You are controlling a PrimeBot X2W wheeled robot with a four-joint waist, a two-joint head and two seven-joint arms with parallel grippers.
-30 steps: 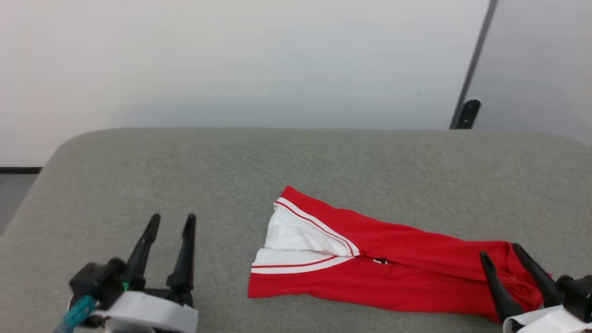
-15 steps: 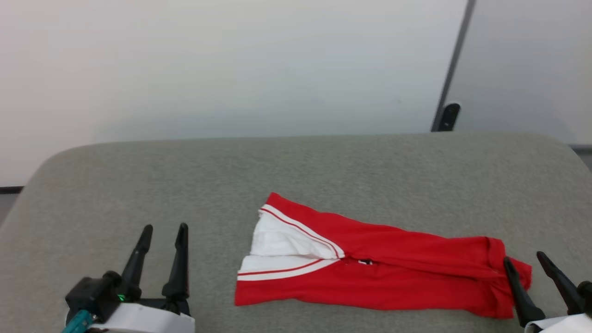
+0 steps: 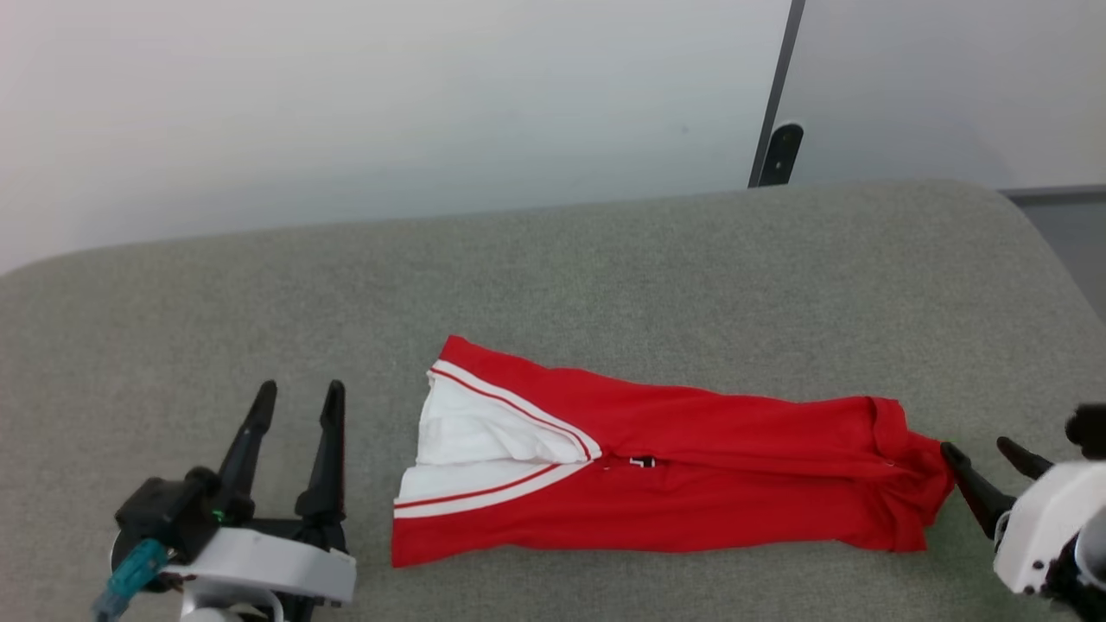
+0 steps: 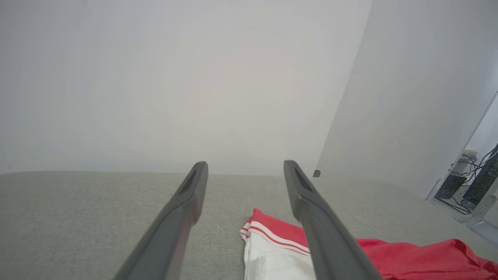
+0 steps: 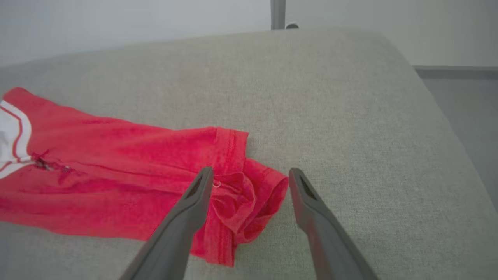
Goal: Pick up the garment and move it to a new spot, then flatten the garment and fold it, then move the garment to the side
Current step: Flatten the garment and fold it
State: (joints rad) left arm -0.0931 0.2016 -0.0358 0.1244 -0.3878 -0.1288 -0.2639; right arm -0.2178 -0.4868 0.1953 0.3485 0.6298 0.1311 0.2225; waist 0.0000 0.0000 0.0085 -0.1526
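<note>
The garment [image 3: 691, 484] lies as a long red folded strip across the grey cushion, with its white panel and striped trim at the left end. The rumpled right end [image 5: 241, 202] sits low beside my right gripper's fingers. My right gripper [image 3: 976, 447] is open, tips just off that end; in the right wrist view the right gripper [image 5: 251, 171] holds nothing. My left gripper [image 3: 298, 393] stands open to the left of the white panel, apart from it. In the left wrist view the left gripper [image 4: 245, 165] points at the wall, with the garment [image 4: 272, 241] low behind the right finger.
The grey cushioned surface [image 3: 605, 285] has rounded edges, and its right edge [image 5: 447, 116] drops to a grey floor. A pale wall stands behind, with a dark vertical strip [image 3: 778, 130] at the back right. Equipment with cables [image 4: 474, 182] stands far off.
The head camera has turned, shifting the whole picture. Against the garment, my right gripper has drawn back to the right, off the red end it overlapped before. The left gripper has come a little closer to the garment.
</note>
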